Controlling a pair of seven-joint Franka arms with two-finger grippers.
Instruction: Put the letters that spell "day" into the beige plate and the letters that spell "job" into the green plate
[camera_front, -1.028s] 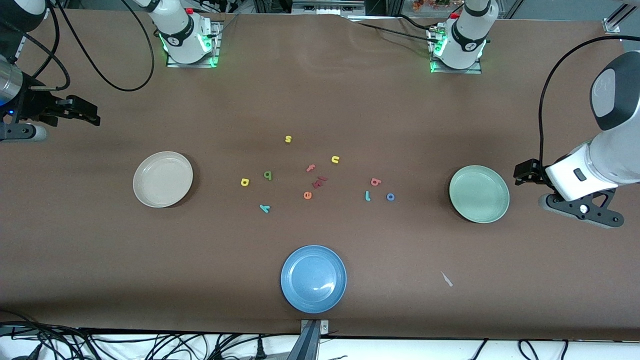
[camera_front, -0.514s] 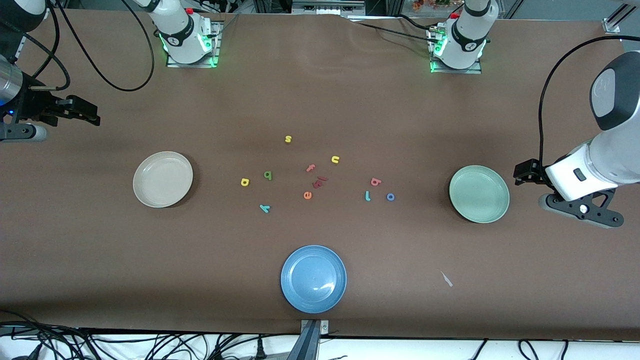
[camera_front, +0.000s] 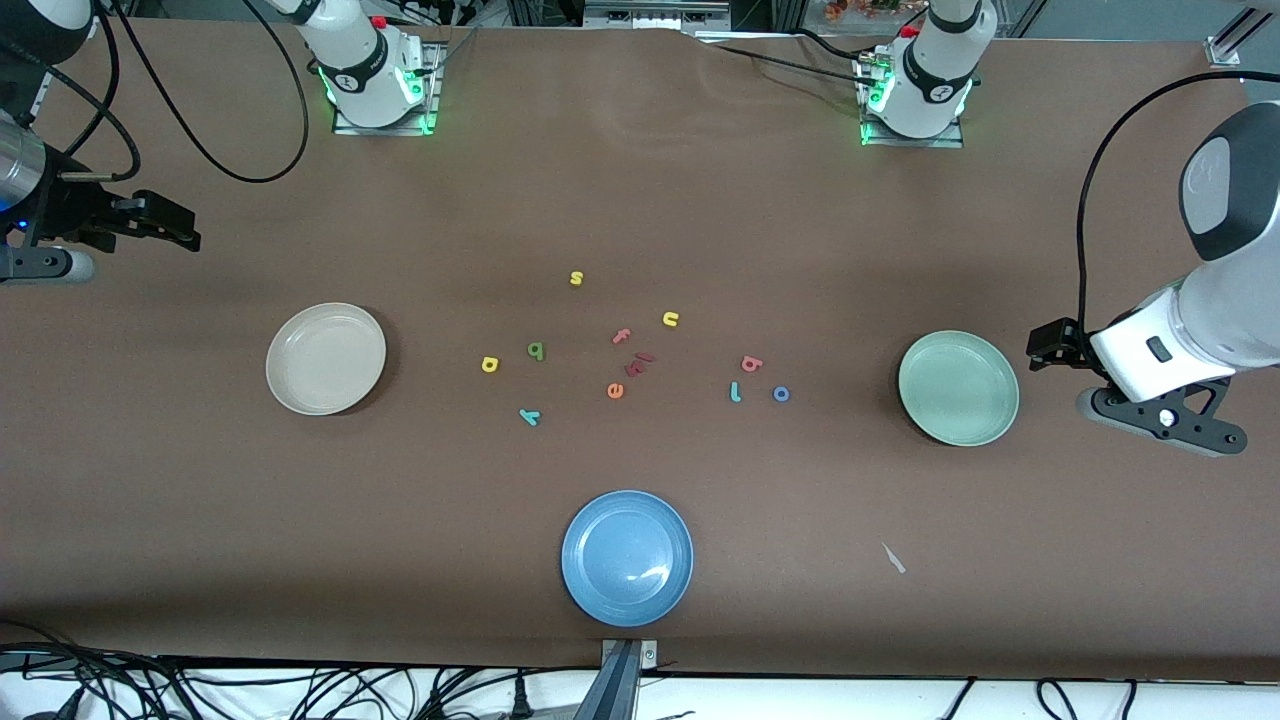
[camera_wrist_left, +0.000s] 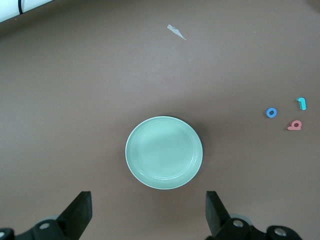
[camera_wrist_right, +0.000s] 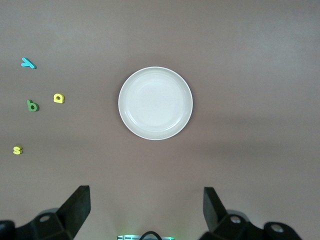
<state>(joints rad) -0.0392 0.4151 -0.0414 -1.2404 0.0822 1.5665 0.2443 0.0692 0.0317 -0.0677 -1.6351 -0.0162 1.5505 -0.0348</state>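
Letters for "day" lie loose on the table toward the beige plate (camera_front: 326, 358): teal y (camera_front: 529, 417) nearest the front camera, long axis slanted, then yellow a (camera_front: 489, 364) and green d (camera_front: 536, 350). Letters for "job" sit toward the green plate (camera_front: 958, 387): blue o (camera_front: 781, 394) just beside teal j (camera_front: 735, 391), red b (camera_front: 752, 364) slightly farther. Both plates hold nothing. Dark red pieces (camera_front: 638, 364) among the middle letters are hard to read. Left gripper (camera_wrist_left: 150, 210) hangs past the green plate at its table end, jaws spread, well apart from every letter. Right gripper (camera_wrist_right: 146, 207) waits likewise at its own table end, jaws spread; both are partly cut off in the front view.
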